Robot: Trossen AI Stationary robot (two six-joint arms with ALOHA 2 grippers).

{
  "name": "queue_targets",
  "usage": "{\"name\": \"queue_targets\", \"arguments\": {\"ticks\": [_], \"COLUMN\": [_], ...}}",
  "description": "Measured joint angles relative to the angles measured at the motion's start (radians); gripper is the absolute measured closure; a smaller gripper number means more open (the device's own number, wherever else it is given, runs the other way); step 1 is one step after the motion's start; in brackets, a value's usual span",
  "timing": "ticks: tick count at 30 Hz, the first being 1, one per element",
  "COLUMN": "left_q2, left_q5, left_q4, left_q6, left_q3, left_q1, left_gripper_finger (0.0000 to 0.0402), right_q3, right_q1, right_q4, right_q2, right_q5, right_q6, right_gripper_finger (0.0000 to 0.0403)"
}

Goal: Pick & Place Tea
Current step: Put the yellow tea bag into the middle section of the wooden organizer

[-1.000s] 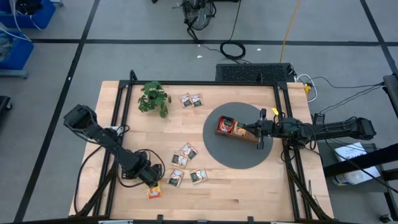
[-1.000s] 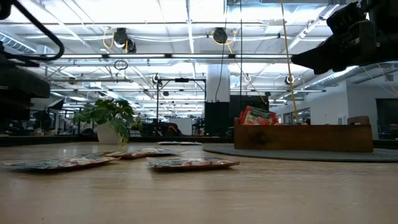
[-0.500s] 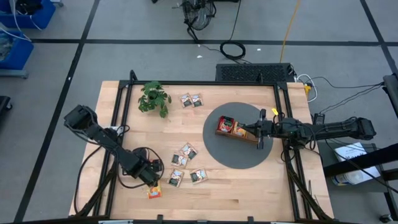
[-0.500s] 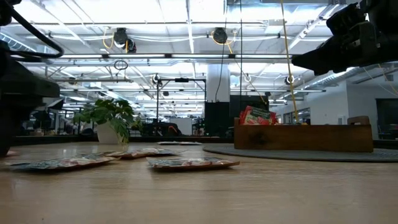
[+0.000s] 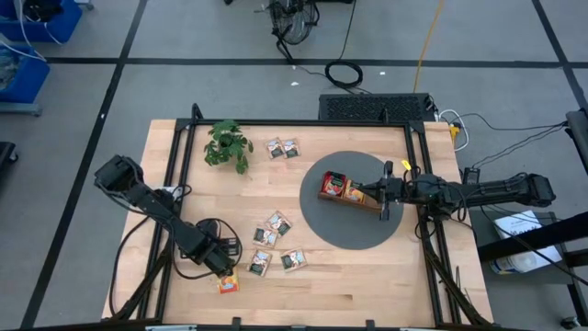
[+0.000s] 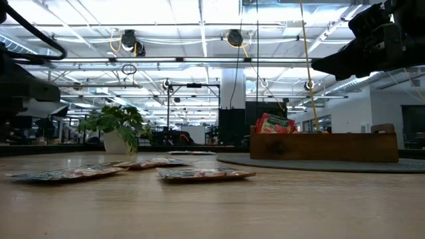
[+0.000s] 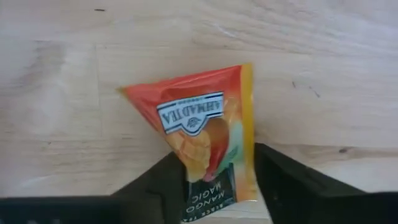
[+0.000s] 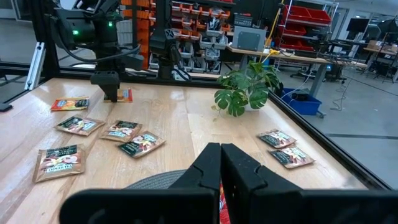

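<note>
At the near left of the table, the left gripper (image 5: 223,268) is standing straight over an orange tea sachet (image 7: 202,140), which is lying flat on the bare wood and just beside the gripper's tip in the high view. In the left wrist view the two dark fingers (image 7: 165,186) are flanking the sachet's lower part, one on each side, and appear to be pressing against its edges; the packet is buckling into a wedge there, so the jaws are probably closing on it, though I cannot tell whether the grip is firm yet. The sachet is sitting skewed, its printed lettering reading upside down to the camera and its wider end pointing away from the fingers, so its long axis is running roughly between the fingers and not across them. This arm is plainly the nearer one. Further right, other sachets (image 5: 277,222) are lying scattered on the wood. On the round grey mat, the wooden tray (image 5: 354,195) is already holding some tea, and the right gripper (image 5: 381,191) is waiting clenched and empty above the tray.
</note>
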Motion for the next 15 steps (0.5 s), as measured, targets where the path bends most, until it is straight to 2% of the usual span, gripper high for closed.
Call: {"name": "queue_targets", "arguments": {"ticks": [4,8,10,15], "left_q2": [0.0,0.002,0.0,-0.011], "left_q5": [-0.014,-0.116,-0.154,-0.173], "left_q4": [0.007,0.021,0.021,0.004], "left_q6": [0.035,0.123,0.193,0.416], "left_q3": [0.0,0.0,0.002,0.018], "left_q1": [0.0,-0.009,-0.008,0.014], "left_gripper_finger": [0.0274,0.0313,0.0332,0.0392], "right_q3": [0.0,0.0,0.0,0.0], "right_q1": [0.0,0.0,0.0,0.0], "right_q4": [0.0,0.0,0.0,0.0], "right_q2": [0.0,0.0,0.0,0.0], "right_q5": [0.0,0.0,0.0,0.0], "right_q6": [0.0,0.0,0.0,0.0], "right_gripper_finger": [0.0403,0.0403,0.0403,0.0403]}}
